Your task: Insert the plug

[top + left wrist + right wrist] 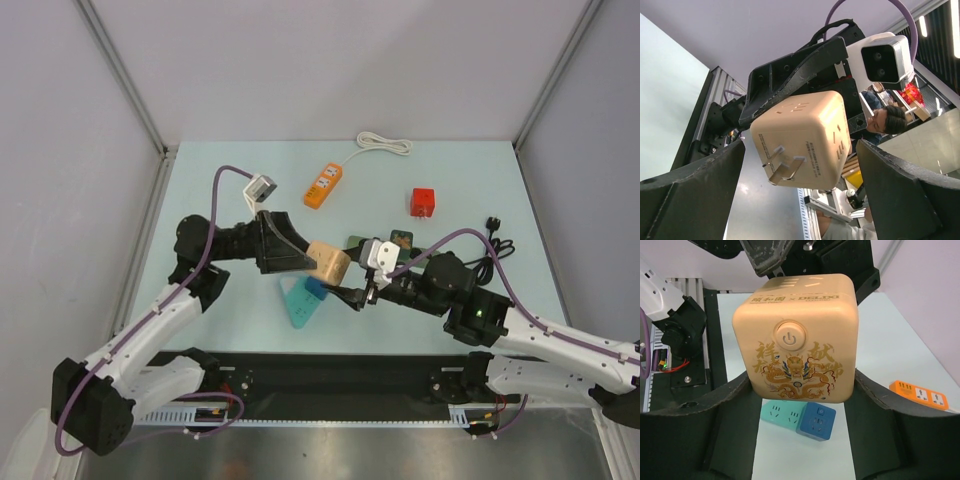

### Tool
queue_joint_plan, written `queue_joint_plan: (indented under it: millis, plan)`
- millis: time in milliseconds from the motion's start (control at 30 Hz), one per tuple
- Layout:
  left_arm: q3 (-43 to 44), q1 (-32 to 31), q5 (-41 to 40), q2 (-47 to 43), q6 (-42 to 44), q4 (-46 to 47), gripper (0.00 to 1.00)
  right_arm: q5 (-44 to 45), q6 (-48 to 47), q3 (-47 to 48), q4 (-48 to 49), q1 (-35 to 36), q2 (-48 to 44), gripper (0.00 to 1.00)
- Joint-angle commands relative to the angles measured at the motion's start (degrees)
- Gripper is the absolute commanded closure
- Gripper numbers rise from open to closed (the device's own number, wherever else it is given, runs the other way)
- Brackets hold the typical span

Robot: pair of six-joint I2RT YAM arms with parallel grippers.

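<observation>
Teal tabletop [220,180], right gripper [801,390] apparently pinching beige cube plug [328,262], left gripper [800,147] spread

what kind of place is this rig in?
Probably a robot lab cell: a table walled by plain panels on aluminium framing, two arms bolted at its near edge, and practice props like an orange power strip and a beige cube socket.
</observation>
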Motion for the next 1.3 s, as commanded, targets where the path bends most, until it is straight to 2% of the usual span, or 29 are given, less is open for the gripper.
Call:
queue_joint_plan:
  millis: [0, 167, 267, 333, 433, 467, 567, 600, 667, 700, 733, 833, 1033, 1167, 1233, 1267]
  plan:
    - [-1.41, -0.77, -1.28, -0.02, -2.53, 6.75, 0.01, -1.82, -1.09, 2.55, 6.26, 0.29, -0.84, 1.00]
    - [-4.14, -0.86, -2.25, 1.74, -12.19, 21.23, 0.09, -3.40, -0.65, 2.37, 6.79, 0.29, -0.67, 1.00]
    - [-4.49, -1.30, -2.43, 2.97, -15.09, 25.47, 0.18, -3.84, 0.05, 2.37, 7.14, 0.38, -0.32, 1.00]
    - [-4.67, -1.91, -2.78, 3.23, -16.23, 26.71, 0.27, -3.67, 0.23, 2.20, 7.31, 0.38, -0.14, 1.00]
    - [-5.19, -2.62, -2.96, 3.41, -17.82, 29.35, 0.48, -2.88, 0.50, 2.20, 7.31, 0.38, 0.21, 1.00]
    - [-5.37, -2.70, -3.22, 3.32, -18.00, 29.61, 0.62, -2.27, 0.76, 2.28, 7.40, 0.38, 0.21, 0.96]
    - [-6.16, -2.88, -3.83, 3.32, -18.44, 29.70, 0.81, -0.86, 1.46, 2.46, 7.75, 0.38, 0.48, 0.72]
    - [-6.34, -2.88, -4.10, 3.32, -18.79, 29.88, 0.83, -1.12, 1.55, 2.55, 8.02, 0.38, 0.56, 0.62]
    - [-6.86, -2.97, -4.36, 3.50, -19.05, 30.14, 0.93, -1.38, 1.46, 3.07, 7.84, 0.38, 0.91, 0.54]
    - [-7.04, -2.97, -4.45, 3.76, -19.06, 30.14, 0.96, -1.47, 1.46, 3.25, 7.58, 0.38, 1.18, 0.43]
    - [-7.04, -2.97, -4.54, 3.94, -19.06, 30.06, 0.99, -1.47, 1.29, 3.34, 7.49, 0.38, 1.35, 0.39]
    - [-7.04, -2.97, -4.80, 4.11, -18.53, 29.36, 1.00, -1.21, 0.94, 3.69, 7.32, 0.38, 1.88, 0.30]
    - [-7.48, -2.97, -5.42, 3.67, -14.75, 23.82, 1.00, -0.85, 0.76, 3.69, 7.84, 0.47, 2.41, 0.22]
    - [-8.01, -2.88, -5.85, 3.85, -14.40, 23.12, 1.00, -0.24, 0.58, 3.52, 7.84, 0.47, 2.41, 0.35]
    - [-8.36, -2.88, -6.64, 3.76, -13.26, 21.37, 1.00, -0.06, 0.67, 3.17, 8.37, 0.47, 2.06, 0.39]
    - [-8.62, -2.97, -7.08, 3.94, -13.17, 21.18, 1.00, -0.06, 0.67, 3.08, 8.28, 0.47, 2.06, 0.49]
